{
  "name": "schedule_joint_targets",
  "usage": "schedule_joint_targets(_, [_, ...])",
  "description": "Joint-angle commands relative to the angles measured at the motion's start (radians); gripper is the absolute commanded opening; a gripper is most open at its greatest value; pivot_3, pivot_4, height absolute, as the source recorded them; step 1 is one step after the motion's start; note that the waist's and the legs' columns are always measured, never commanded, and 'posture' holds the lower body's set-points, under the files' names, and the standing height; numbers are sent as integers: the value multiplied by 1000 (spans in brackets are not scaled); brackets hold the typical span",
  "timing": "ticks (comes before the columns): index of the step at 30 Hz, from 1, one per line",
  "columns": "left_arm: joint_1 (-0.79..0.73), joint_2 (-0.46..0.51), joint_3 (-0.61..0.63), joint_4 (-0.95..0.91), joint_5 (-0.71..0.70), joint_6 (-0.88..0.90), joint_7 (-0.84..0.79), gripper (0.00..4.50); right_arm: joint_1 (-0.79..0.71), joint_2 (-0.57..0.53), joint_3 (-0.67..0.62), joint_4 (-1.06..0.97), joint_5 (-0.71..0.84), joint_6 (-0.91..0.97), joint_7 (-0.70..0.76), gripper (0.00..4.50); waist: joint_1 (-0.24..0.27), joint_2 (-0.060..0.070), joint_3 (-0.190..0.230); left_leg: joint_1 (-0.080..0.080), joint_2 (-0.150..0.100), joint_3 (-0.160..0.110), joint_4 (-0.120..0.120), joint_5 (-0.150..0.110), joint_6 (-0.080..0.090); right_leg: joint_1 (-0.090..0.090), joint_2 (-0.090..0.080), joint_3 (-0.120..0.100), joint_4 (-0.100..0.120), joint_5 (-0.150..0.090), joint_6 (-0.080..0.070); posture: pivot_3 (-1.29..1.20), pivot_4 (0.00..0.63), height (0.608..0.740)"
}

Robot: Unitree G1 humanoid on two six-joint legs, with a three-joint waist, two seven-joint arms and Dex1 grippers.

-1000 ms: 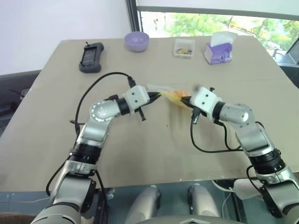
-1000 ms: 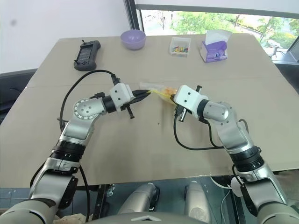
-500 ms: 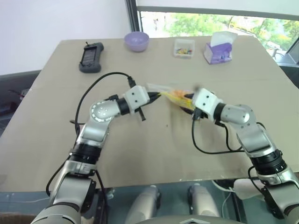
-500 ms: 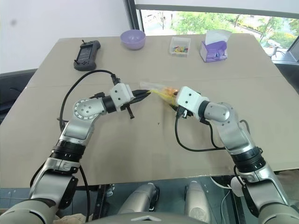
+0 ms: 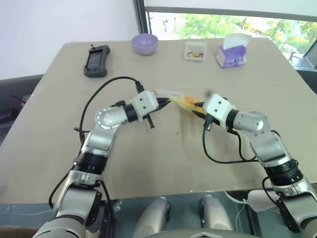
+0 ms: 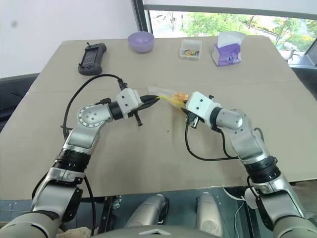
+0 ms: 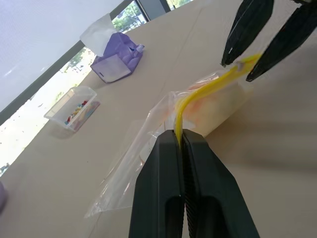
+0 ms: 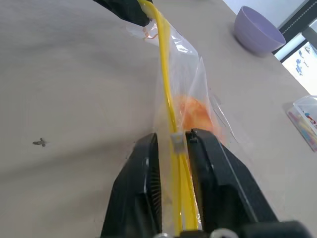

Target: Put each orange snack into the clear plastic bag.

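Table (image 5: 148, 158): left gripper (image 7: 179, 135), right gripper (image 8: 174, 141) flank bag strip (image 8: 163, 59).

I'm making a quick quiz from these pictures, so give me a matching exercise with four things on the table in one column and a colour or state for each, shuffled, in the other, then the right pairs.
Things:
1. bowl
2. orange snack
3. tissue box
4. handheld device

Colour or state:
A. dark grey, lying flat near the table's far left corner
B. inside the clear plastic bag
C. purple, with a white tissue sticking up
D. round, lilac, upright

Pairs: 1-D, 2-B, 3-C, 4-A
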Motion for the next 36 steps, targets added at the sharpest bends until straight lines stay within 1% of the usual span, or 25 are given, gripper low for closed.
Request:
schedule_joint_targets(1, [-2,7,10,-57,1,-2,13,0,-13,4,1,-15,-5,-17,-9,1076,0,0,0,0,0,0,0,0,0,0,0,0,0,0,0,0,150,740])
schedule_joint_targets(5, [-1,7,11,-62,1,1,15,0,-12,5,2,-11,-7,-20,-9,1076,0,0,0,0,0,0,0,0,0,0,0,0,0,0,0,0,150,740])
schedule_joint_targets(6, [1,8,11,-65,1,2,16,0,-11,5,2,-11,-8,-21,-10,787,0,0,0,0,0,0,0,0,0,0,0,0,0,0,0,0,150,740])
schedule_joint_targets(7, [2,8,11,-67,1,3,16,0,-10,5,1,-11,-8,-21,-10,641,0,0,0,0,0,0,0,0,0,0,0,0,0,0,0,0,150,740])
schedule_joint_targets(8, [2,8,11,-68,1,3,16,0,-10,5,1,-12,-8,-22,-10,263,0,0,0,0,0,0,0,0,0,0,0,0,0,0,0,0,150,740])
schedule_joint_targets(9, [3,9,11,-68,1,3,16,0,-9,5,0,-12,-8,-22,-10,27,0,0,0,0,0,0,0,0,0,0,0,0,0,0,0,0,150,740])
schedule_joint_targets(18, [-1,9,9,-63,3,2,17,0,-13,1,-6,-17,-9,-18,-9,27,0,0,0,0,0,0,0,0,0,0,0,0,0,0,0,0,150,740])
schedule_joint_targets(26, [-24,27,37,-12,3,-22,26,0,26,-78,-24,7,-66,-25,-19,27,1,0,0,0,0,0,0,0,0,0,0,0,0,0,0,0,150,740])
schedule_joint_targets(36, [-24,38,38,3,8,-33,31,0,75,-178,-71,24,-75,-26,-47,27,1,0,0,0,0,0,0,0,0,0,0,0,0,0,0,0,150,740])
